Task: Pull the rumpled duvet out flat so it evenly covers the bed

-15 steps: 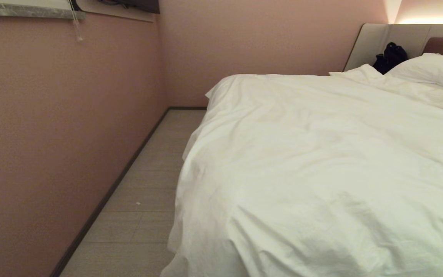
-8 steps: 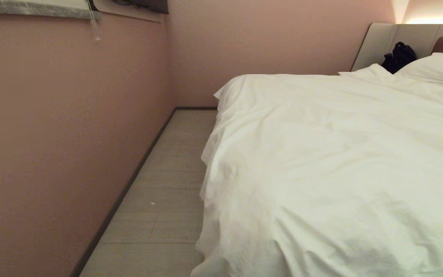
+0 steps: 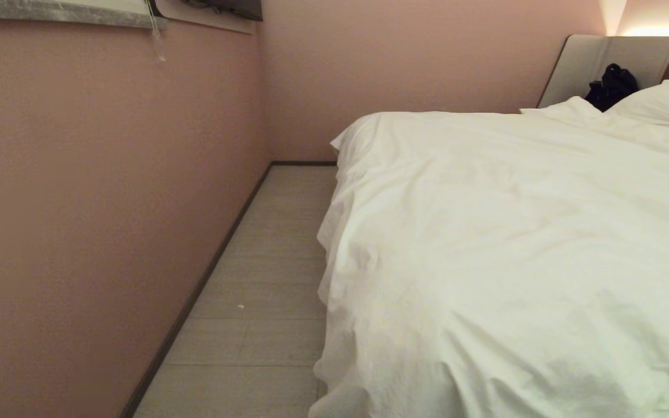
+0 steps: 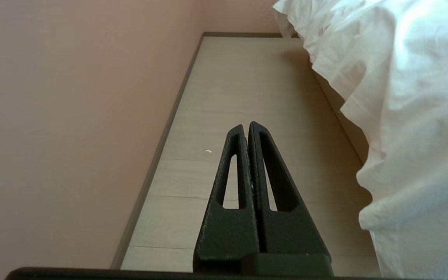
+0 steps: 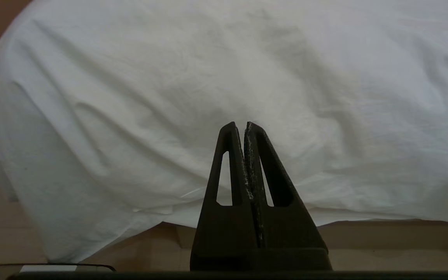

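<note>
Pink wall (image 3: pixel 108 203) and pale floor (image 3: pixel 265 290) are seen on the left. Over the floor, the left gripper (image 4: pixel 248 125) is pressed shut, empty. Right of it, the duvet (image 3: pixel 514 244) is draped over the bed (image 5: pixel 364 229); soft and bulky, it is best pinched at its hanging edge. The right gripper (image 5: pixel 240 125) is closed, holding nothing.

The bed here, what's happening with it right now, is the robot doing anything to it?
Nothing is being handled. The duvet lies spread over the bed, creased, its edge hanging down on the side by the wall. The left gripper is shut and empty above the floor strip beside the bed; the right gripper is shut and empty, facing the duvet's overhang. A pillow sits at the headboard.
</note>
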